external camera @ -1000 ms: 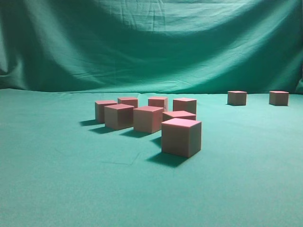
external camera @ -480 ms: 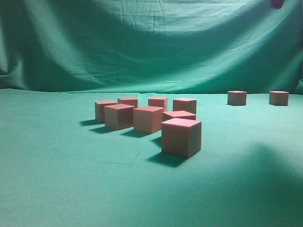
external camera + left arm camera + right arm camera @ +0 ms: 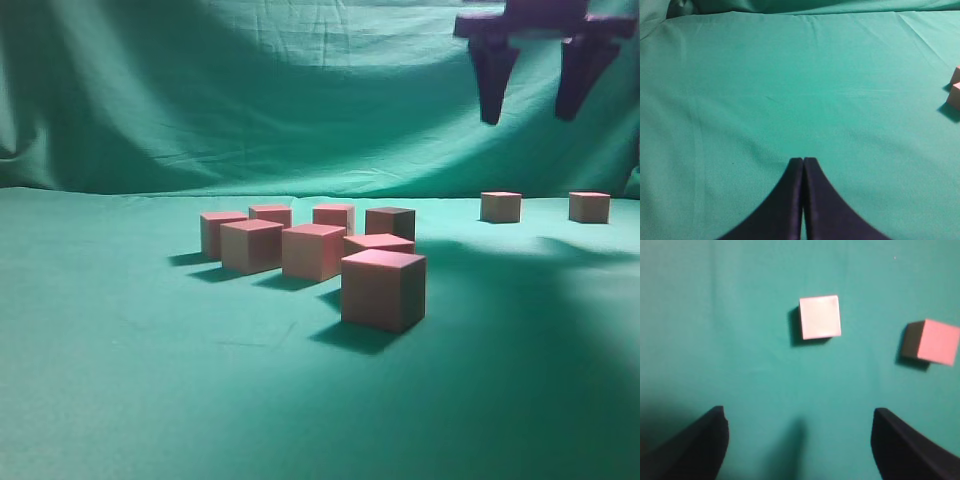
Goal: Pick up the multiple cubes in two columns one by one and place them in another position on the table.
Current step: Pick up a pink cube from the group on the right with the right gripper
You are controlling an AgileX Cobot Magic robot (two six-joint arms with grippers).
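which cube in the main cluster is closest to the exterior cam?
The front cube, standing alone at the cluster's near right edge. It looks the largest and sits lowest in the exterior view; the other seven cluster cubes lie behind it.

I'm looking at the table [image 3: 120,400], its green cloth lying slightly wrinkled. Eight cubes [image 3: 383,289] are sitting clustered near the middle, some touching or just beside each other. Two more cubes [image 3: 500,206] are resting well apart at the far right, near the backdrop.
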